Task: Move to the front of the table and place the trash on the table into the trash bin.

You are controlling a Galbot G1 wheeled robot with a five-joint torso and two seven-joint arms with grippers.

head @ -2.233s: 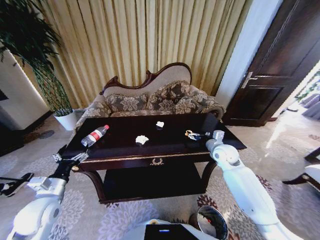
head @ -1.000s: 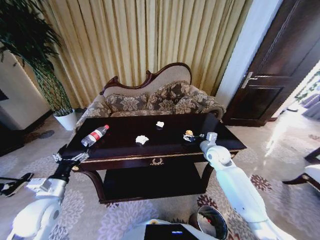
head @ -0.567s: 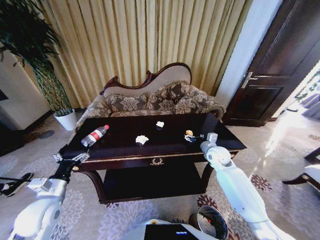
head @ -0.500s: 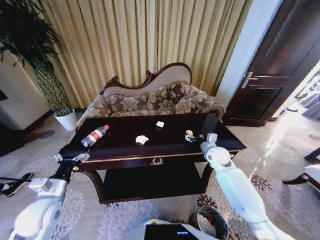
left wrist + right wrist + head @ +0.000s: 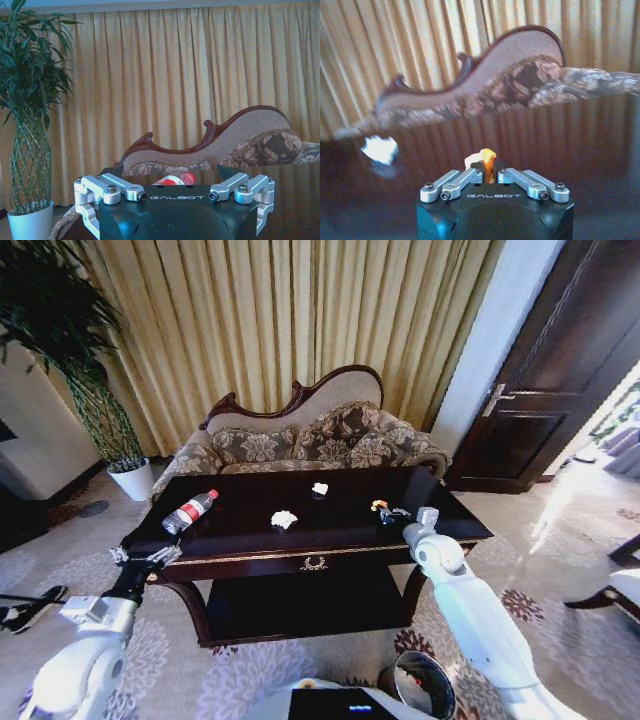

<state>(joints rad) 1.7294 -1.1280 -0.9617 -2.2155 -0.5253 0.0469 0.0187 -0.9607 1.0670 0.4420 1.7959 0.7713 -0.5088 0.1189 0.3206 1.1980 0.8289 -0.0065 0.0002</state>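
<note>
Head view is showing you the right claw (image 5: 388, 511) at centre right over the dark glossy mahogany counter (image 5: 250, 540), pinching a small orange-and-white scrap (image 5: 485, 158) between narrowed fingers. The left claw (image 5: 143, 560) is hovering spread wide at the counter's lower-left corner. The clear red-labelled bottle (image 5: 189, 511) and crumpled white paper wad (image 5: 284, 519) are lying on the counter; the round metallic-rimmed bin (image 5: 424, 686) is sitting at the lower right.

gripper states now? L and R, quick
Left gripper: open, holding nothing, at the table's front left corner near the bottle.
Right gripper: closed on a small orange-and-white scrap, just above the tabletop.
</note>
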